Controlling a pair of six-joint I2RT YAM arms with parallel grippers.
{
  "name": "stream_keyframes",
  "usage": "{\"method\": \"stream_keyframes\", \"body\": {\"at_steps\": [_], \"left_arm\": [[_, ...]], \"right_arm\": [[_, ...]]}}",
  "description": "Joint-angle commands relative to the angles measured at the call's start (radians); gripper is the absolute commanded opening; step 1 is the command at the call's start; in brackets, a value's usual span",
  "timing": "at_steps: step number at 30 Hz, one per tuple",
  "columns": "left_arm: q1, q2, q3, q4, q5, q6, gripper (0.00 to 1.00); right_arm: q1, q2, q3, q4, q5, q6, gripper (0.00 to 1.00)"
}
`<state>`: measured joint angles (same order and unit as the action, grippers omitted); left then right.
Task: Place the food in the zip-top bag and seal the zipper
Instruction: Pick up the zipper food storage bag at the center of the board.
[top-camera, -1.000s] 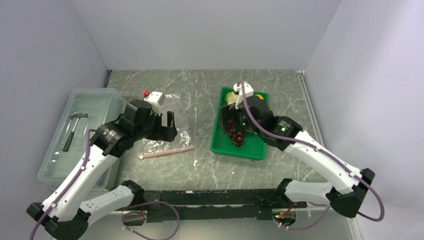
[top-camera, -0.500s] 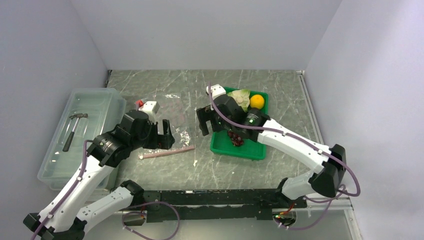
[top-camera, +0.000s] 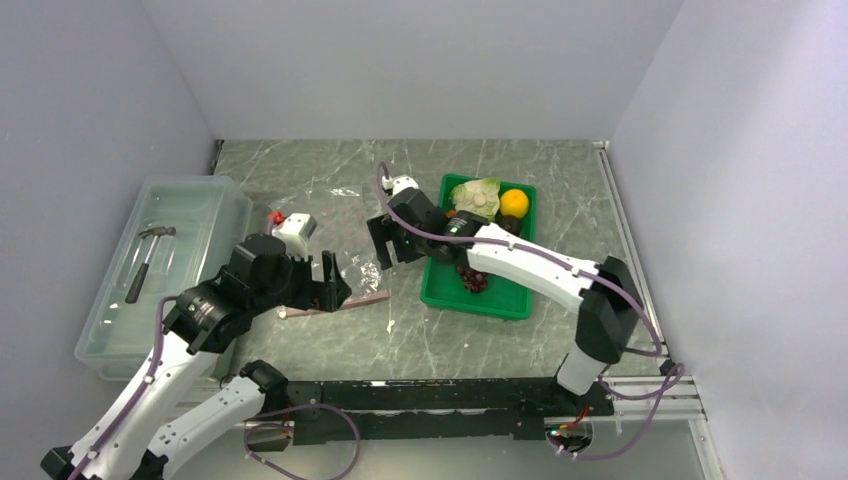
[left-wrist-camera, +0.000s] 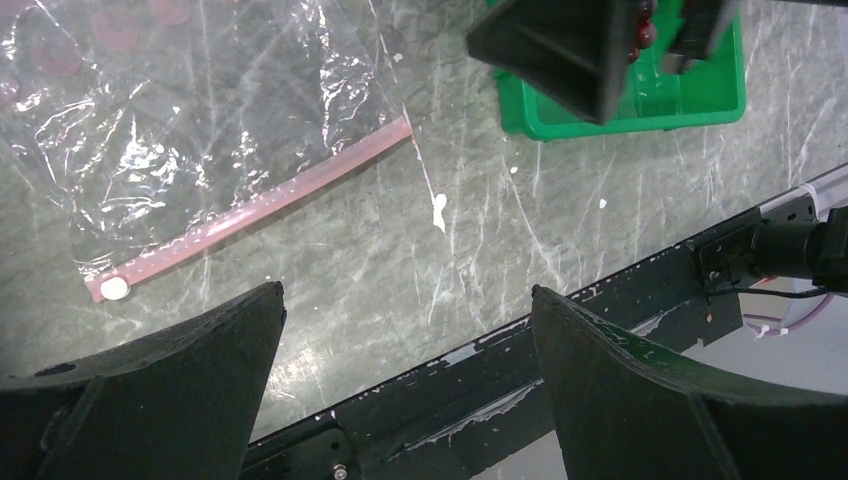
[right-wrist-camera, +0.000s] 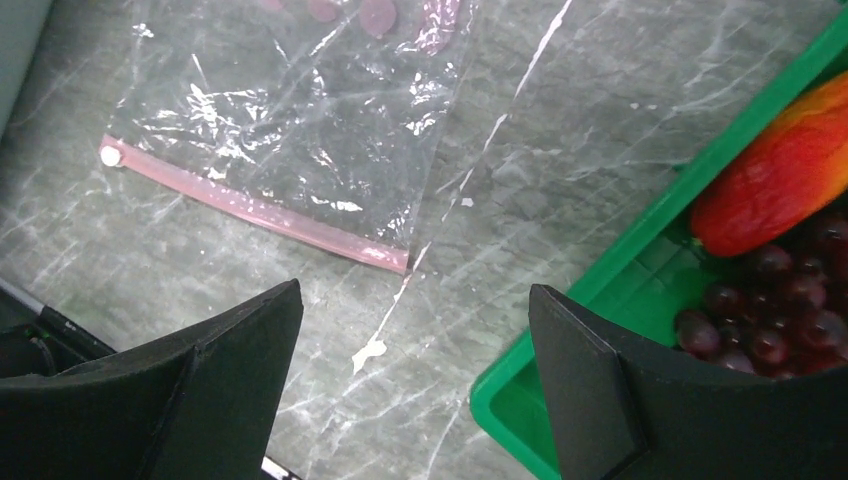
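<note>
1. The left fingers are spread wide with nothing between them. They hang over the near end of the bag, towards the near edge of the bench.
2. The right fingers are also apart and empty. They are above the bare strip between the bag and the green tray.
3. The bag lies flat and crinkled, left of the bench's middle. Its pink zipper runs along the end facing the near edge, with a white slider at one end.
4. The food is in the tray, right of the middle: grapes and a red piece nearer, a leafy vegetable and an orange fruit towards the far edge.
5. Whether the mouth is open or pressed shut cannot be told from here.
6. The step in hand looks like getting the mouth open, since neither arm holds food.
   - One pair of fingers should pin or pinch the film just behind the strip.
   - The other pair should lift only the top layer, so the mouth gapes towards the near edge.
7. The film is thin and slippery, so close slowly and square to the strip. Catching both layers would keep the mouth shut.
</note>
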<state>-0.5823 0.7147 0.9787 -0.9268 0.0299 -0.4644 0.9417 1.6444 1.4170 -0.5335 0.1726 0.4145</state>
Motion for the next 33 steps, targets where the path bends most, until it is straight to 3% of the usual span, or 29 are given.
{"method": "stream_keyframes", "body": {"at_steps": [1, 16, 33], "left_arm": [[-0.003, -0.023, 0.014, 0.029, 0.032, 0.035, 0.99], [-0.004, -0.099, -0.028, 0.078, 0.048, 0.046, 0.99], [-0.004, -0.103, -0.030, 0.077, 0.041, 0.047, 0.99]], "right_arm": [[0.005, 0.076, 0.055, 0.053, -0.028, 0.042, 0.87], [0.003, 0.306, 0.130, 0.096, -0.046, 0.089, 0.74], [-0.033, 0.422, 0.134, 0.159, -0.142, 0.139, 0.59]]}}
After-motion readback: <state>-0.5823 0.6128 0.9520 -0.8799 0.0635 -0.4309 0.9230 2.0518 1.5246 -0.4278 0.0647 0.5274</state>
